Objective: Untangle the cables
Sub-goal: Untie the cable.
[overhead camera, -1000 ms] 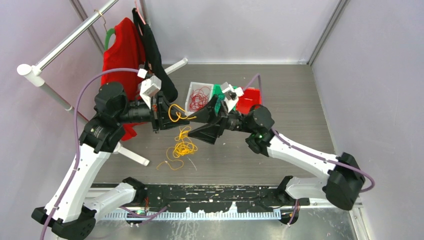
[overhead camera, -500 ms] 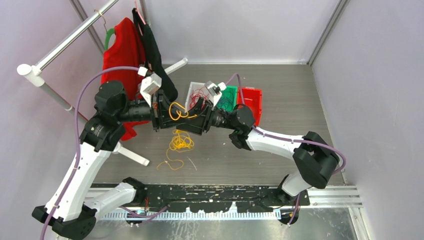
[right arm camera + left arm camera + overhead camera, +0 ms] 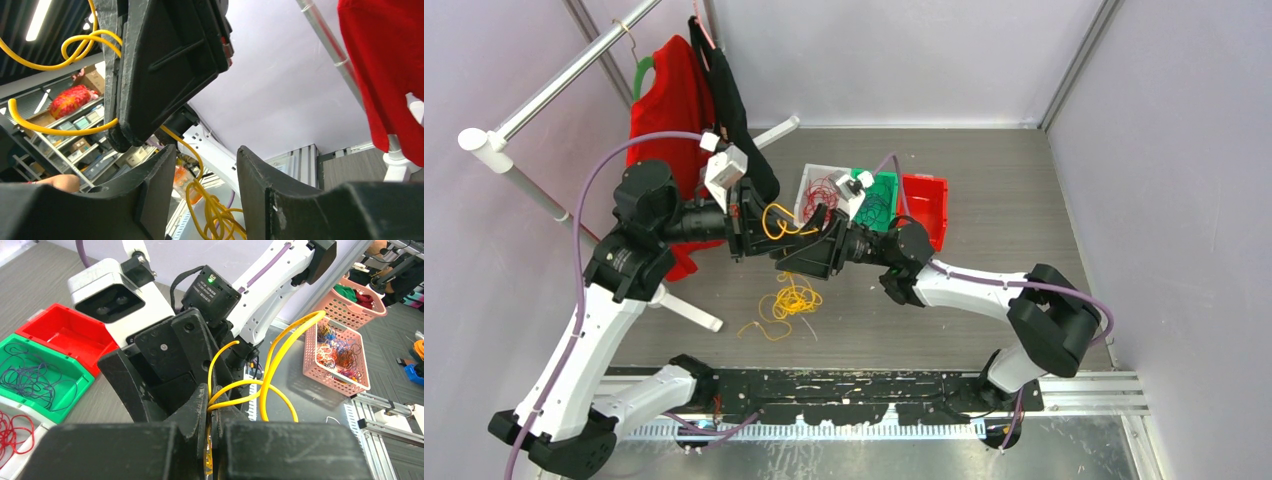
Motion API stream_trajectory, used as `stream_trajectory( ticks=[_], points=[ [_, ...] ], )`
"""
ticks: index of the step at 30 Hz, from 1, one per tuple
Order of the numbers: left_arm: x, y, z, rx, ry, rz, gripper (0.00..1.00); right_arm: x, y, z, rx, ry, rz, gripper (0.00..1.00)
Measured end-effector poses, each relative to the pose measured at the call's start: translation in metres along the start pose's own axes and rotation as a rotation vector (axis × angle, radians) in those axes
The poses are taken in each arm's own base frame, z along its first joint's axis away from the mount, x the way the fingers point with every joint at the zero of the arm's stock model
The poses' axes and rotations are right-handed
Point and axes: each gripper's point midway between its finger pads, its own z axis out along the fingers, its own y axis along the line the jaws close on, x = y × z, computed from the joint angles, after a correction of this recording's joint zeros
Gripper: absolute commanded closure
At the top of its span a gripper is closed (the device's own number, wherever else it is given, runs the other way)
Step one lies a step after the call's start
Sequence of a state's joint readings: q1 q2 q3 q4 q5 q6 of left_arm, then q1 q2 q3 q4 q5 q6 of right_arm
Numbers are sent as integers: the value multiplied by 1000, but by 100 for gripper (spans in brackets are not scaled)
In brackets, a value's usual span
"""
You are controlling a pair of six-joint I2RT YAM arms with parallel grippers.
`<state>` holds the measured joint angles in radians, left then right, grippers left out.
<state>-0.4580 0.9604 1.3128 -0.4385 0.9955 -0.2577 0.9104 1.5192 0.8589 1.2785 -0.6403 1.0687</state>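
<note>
Untangling partly done: red cables [image 3: 822, 190] lie in the white bin [image 3: 802, 196], dark purple-blue cables [image 3: 30, 382] in the green bin [image 3: 894, 181] beside it, while near it a yellow cable [image 3: 268, 365] is clamped in the left fingers [image 3: 196, 407], its tangle [image 3: 792, 297] left unsorted on the surface [image 3: 874, 330], and the right fingers [image 3: 150, 175] are parted on nothing.

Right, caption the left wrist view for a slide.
Left gripper pinching a yellow cable, right gripper facing it close up.

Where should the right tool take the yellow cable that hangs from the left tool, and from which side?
Probably the yellow cable's single strand just below the left tool, above the clump on the table. Come from the right, jaws straddling it: there it hangs alone, while the clump offers tangled loops.
</note>
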Motion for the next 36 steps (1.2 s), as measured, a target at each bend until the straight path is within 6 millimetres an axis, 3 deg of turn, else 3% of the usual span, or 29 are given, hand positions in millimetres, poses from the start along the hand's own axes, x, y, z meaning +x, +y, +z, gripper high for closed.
stream_trajectory(
  ticks=[8, 14, 24, 36],
  points=[
    [1, 2, 1, -1, 2, 0, 100, 2, 6, 5, -20, -6, 31, 58],
    [-10, -2, 0, 1, -9, 19, 100, 2, -6, 5, 24, -22, 50, 70],
    [-32, -4, 0, -7, -20, 39, 100, 19, -37, 1, 169, 22, 45, 70],
    [-68, -9, 0, -10, -60, 119, 100, 56, -72, -14, 344, 115, 22, 66]
  ],
)
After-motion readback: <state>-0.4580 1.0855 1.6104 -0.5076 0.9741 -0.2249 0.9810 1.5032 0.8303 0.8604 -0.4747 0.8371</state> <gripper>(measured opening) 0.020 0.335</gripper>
